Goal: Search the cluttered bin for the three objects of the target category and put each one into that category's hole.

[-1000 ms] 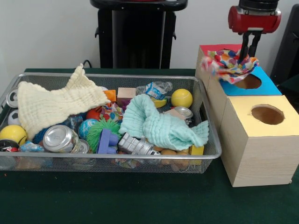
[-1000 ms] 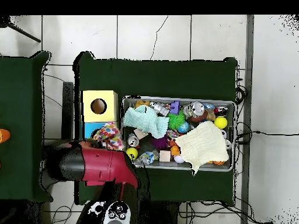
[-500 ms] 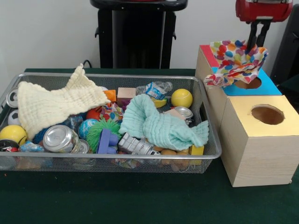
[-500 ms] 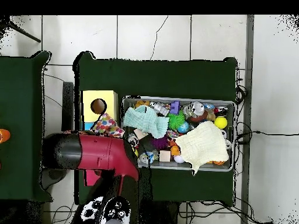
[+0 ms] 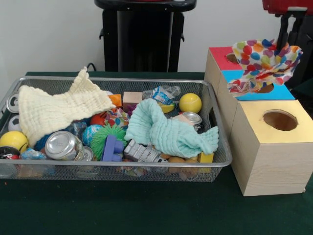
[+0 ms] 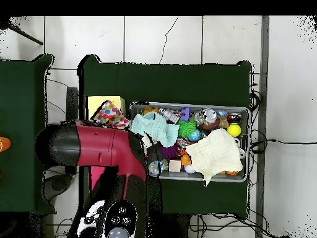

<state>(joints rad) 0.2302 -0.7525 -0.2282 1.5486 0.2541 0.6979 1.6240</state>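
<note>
Looking across the counter (image 5: pixel 146 210), I see the pincer (image 5: pixel 288 36) at the top right corner of the front view, its two dark fingers (image 5: pixel 282 30) closed on the upper edge of a polka-dot cloth (image 5: pixel 263 65). The cloth hangs free in the air, draped above the blue-topped box (image 5: pixel 281 92) and partly hiding that box's hole. At 6 o'clock from it stands the yellow-topped box (image 5: pixel 266 149) with its round hole (image 5: pixel 280 120) open; at 10 o'clock sits the red-topped box (image 5: pixel 221 56).

The wire bin (image 5: pixel 215 161) lies to the left of the boxes, just beside them. In it a cream cloth (image 5: pixel 58 110) sprawls over the left end, and a mint cloth (image 5: pixel 168 132) lies right of middle. Around them I pick out a yellow ball (image 5: pixel 190 103), a silver can (image 5: pixel 62 145), a green spiky ball (image 5: pixel 98 137) and a purple block (image 5: pixel 112 148).

From overhead, the red arm (image 6: pixel 105 152) covers most of the boxes, and the polka-dot cloth shows at its 12 o'clock edge.
</note>
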